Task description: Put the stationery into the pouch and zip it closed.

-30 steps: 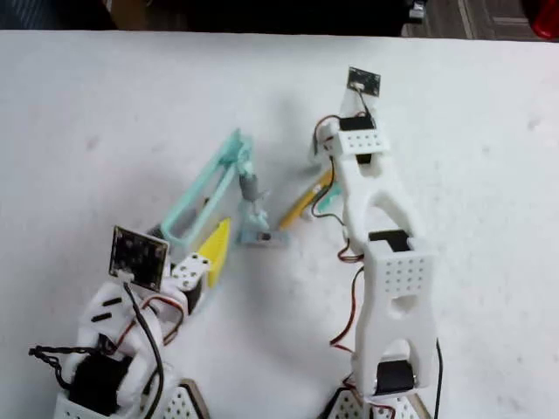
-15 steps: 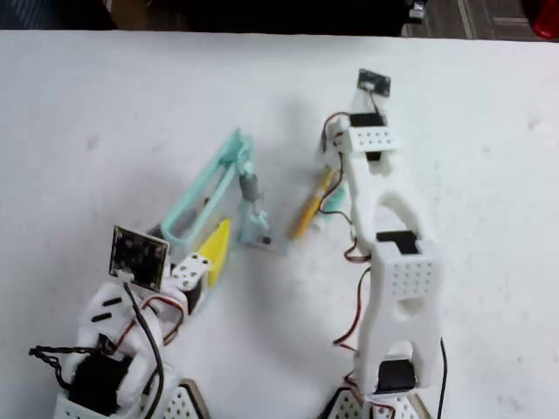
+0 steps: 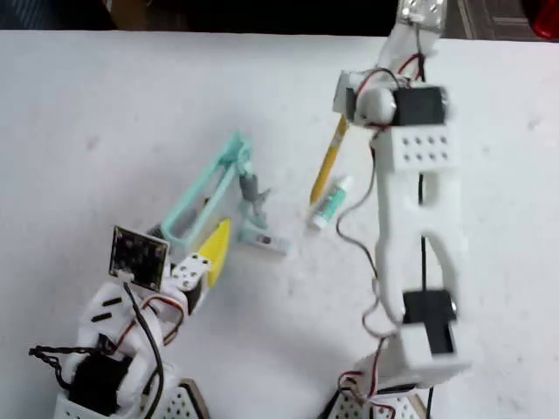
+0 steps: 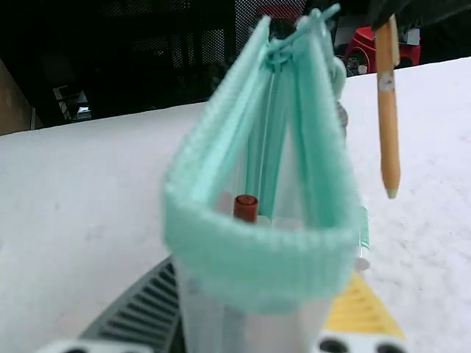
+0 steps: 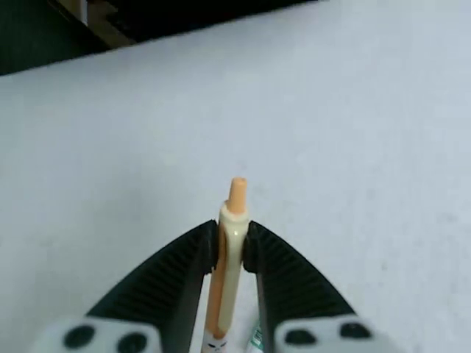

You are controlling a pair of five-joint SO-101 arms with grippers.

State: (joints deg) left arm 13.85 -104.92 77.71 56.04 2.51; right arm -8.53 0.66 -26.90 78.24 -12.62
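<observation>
Orange pen (image 5: 227,266) pinched tight in right gripper (image 5: 230,229); left gripper (image 4: 254,318) clamps the mint pouch (image 4: 259,259).

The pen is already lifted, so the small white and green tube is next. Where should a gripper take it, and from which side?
Probably mid-barrel on the tube, from straight above: it lies flat and slanted on the table, so the jaws should close across its narrow width. The pen in the right gripper hangs close by; stow it first.
</observation>
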